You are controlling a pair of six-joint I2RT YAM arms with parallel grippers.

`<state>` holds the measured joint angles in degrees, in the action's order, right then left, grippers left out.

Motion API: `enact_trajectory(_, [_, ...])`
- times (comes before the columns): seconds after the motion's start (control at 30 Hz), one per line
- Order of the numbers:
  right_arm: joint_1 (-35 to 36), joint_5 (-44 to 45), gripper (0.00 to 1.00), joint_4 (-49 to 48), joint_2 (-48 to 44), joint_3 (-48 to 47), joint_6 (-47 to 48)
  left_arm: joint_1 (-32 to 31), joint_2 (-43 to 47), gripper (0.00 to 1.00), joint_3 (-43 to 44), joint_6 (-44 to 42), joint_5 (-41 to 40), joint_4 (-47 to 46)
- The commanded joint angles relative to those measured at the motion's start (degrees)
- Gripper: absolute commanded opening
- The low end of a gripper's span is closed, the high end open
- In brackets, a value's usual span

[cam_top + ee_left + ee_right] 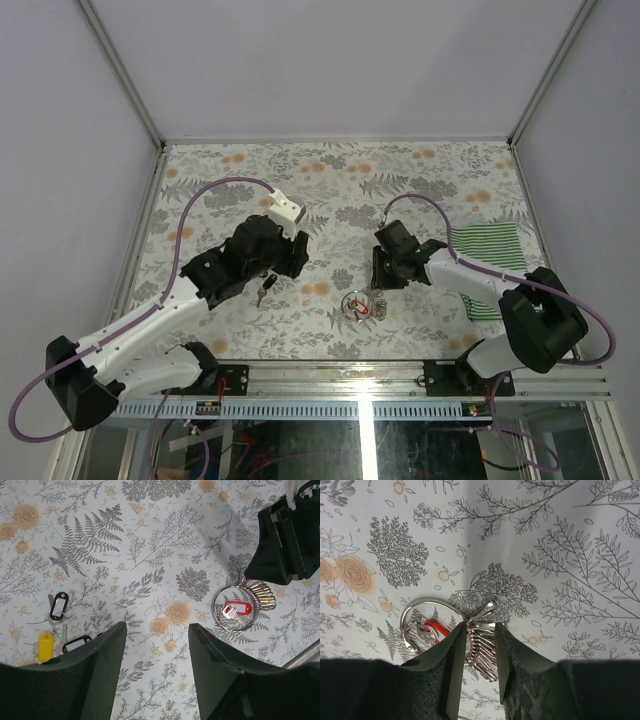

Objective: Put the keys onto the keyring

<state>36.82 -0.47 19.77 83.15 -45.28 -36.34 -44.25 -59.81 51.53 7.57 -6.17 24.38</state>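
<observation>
The keyring (218, 614), a silver wire ring with a fan of small loops (261, 594), lies flat on the floral cloth. A red-tagged key (238, 609) lies inside the ring. In the right wrist view the keyring (427, 600) sits just ahead of my right gripper (480, 626). Its jaws stand a narrow gap apart, straddling the fan of loops (482, 652), which stays spread. My left gripper (157, 626) is open and empty over bare cloth, left of the ring. A yellow-tagged key (45, 646) and two black-tagged keys (59, 606) lie to its left.
A green striped cloth (490, 260) lies at the right edge under the right arm. The table (330, 170) has a floral cover and is walled by a metal frame. The loose keys (265, 290) lie just below the left gripper (285, 258) in the top view.
</observation>
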Motion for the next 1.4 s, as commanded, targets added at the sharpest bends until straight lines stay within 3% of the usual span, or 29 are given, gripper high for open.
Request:
enact_trajectory(0.0, [0.36, 1.94, 0.37, -2.48, 2.2, -2.7, -0.75, 0.59, -0.43, 0.54, 0.8, -1.33, 0.4, 0.36])
enact_trajectory(1.03, [0.32, 1.64, 0.39, 0.18, 10.08, -6.79, 1.92, 3.15, -0.49, 0.53, 1.03, -1.41, 1.92, 0.49])
enact_trajectory(1.37, [0.4, 1.78, 0.22, 0.29, 10.84, -7.76, 2.67, 3.52, -0.01, 0.53, 0.96, -1.33, 1.86, 0.49])
